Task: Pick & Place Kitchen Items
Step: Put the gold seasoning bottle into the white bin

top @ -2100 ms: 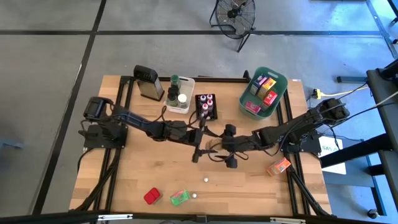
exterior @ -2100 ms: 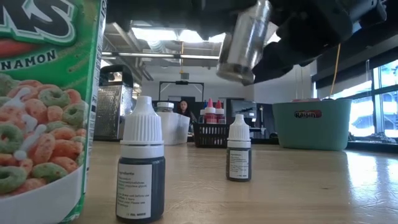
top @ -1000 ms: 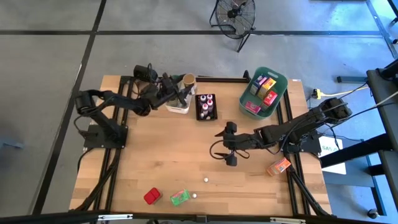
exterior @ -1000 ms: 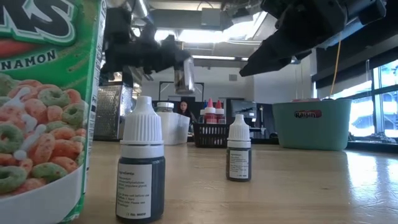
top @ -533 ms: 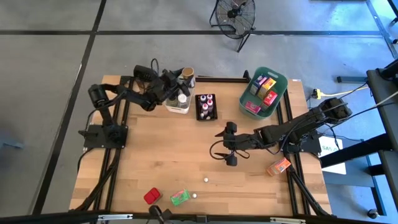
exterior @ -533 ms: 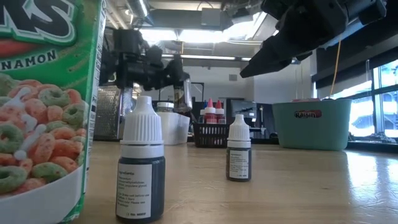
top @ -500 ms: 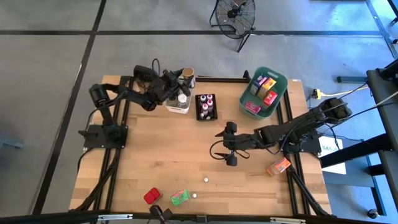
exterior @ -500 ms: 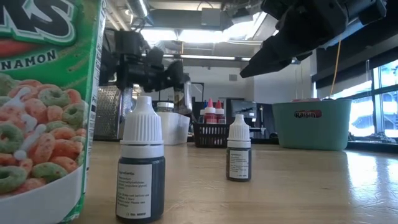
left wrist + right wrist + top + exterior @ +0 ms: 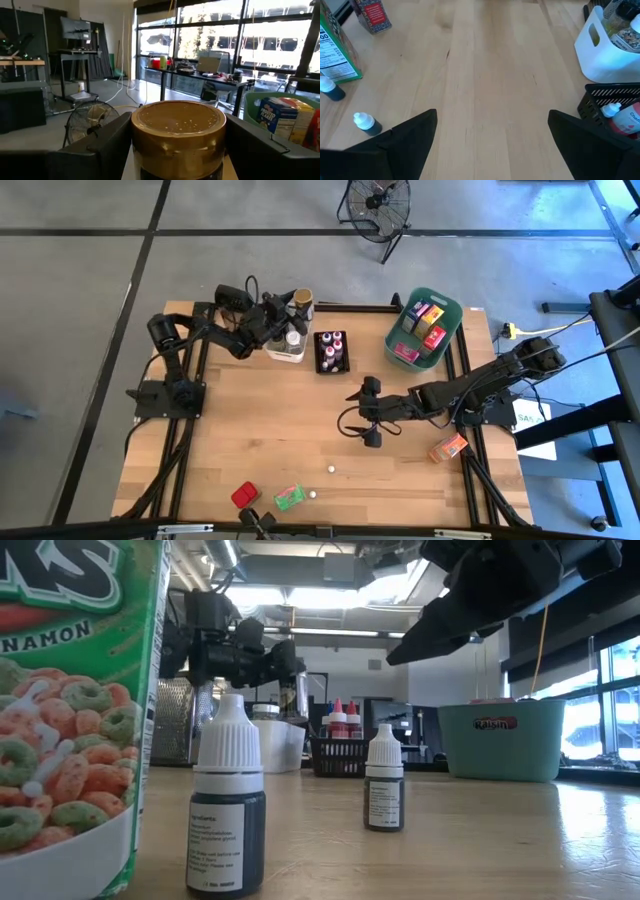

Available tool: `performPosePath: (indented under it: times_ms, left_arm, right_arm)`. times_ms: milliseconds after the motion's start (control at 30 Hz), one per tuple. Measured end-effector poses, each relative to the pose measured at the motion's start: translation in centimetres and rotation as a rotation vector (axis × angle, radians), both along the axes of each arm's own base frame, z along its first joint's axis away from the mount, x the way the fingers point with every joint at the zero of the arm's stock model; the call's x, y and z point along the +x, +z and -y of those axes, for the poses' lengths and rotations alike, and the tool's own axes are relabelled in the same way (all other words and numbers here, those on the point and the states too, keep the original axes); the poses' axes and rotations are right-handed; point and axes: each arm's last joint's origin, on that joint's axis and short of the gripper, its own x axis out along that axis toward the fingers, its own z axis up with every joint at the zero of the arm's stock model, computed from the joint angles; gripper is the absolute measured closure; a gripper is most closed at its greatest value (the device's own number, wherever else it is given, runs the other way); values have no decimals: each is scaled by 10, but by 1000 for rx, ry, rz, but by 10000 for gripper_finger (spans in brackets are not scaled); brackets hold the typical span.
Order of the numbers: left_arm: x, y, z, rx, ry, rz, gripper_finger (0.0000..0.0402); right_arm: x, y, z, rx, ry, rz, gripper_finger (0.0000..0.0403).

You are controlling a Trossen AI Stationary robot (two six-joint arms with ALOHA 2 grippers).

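- Hovering over the white bin [image 9: 290,346], the left gripper [image 9: 297,307] pinches a gold-lidded jar [image 9: 177,131] between its two dark fingers [image 9: 95,150], one flat on each side of the lid.
- The jar hangs just above the bin's open top, with a white-lidded jar [image 9: 293,338] and a green-lidded one [image 9: 281,308] directly beneath the fingers.
- Risk one, to my eye: letting go from up here, the jar could land on those lids, tip, and lie crooked or knock its neighbours.
- Risk two: the lid is smooth, round metal with a faint speckle; a grip on the lid alone looks liable to slide or twist if the arm jolts.
- Beside the gripper stands the black wire basket [image 9: 331,351] of small red-capped bottles [image 9: 338,720]; a sideways drift could clip its rim.
- The right gripper [image 9: 370,410] waits well off from the left one, over bare wood, fingers spread wide and holding nothing.
- Ahead of those spread fingers stand two small dark dropper bottles [image 9: 367,123] with white ribbed caps, light and easily toppled.
- The table [image 9: 260,440] is pale planked wood, matte; the bin is glossy thin plastic with a cut-out handle.
- Beyond the right gripper, a teal bin [image 9: 425,330] holds colourful boxes, and an orange packet [image 9: 448,447] lies flat.
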Motion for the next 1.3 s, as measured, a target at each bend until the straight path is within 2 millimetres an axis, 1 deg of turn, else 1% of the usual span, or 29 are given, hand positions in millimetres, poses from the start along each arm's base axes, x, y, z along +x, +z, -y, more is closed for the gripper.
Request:
performPosePath:
  times_ms: [200,333,700,867,967,1067,1300]
  left_arm:
    - [-3,-5,-6,-29,27,-39,128]
    - [-6,-6,-10,-53,41,-33,128]
    - [-6,-15,-11,-89,41,-96,128]
    - [-4,-24,-11,-100,16,-120,128]
    - [-4,-27,-11,-106,24,-129,117]
    - [-4,-28,-12,-105,33,-130,111]
    - [-4,-28,-12,-104,17,-130,113]
  right_arm:
    - [0,0,0,-1,0,-4,18]
    - [0,-1,0,4,-4,-6,18]
    - [0,-1,0,4,-4,-7,18]
    - [0,-1,0,4,-4,-6,18]
    - [0,-1,0,4,-4,-6,19]
    - [0,-1,0,2,-4,-6,19]
    - [0,-1,0,-2,-1,-7,19]
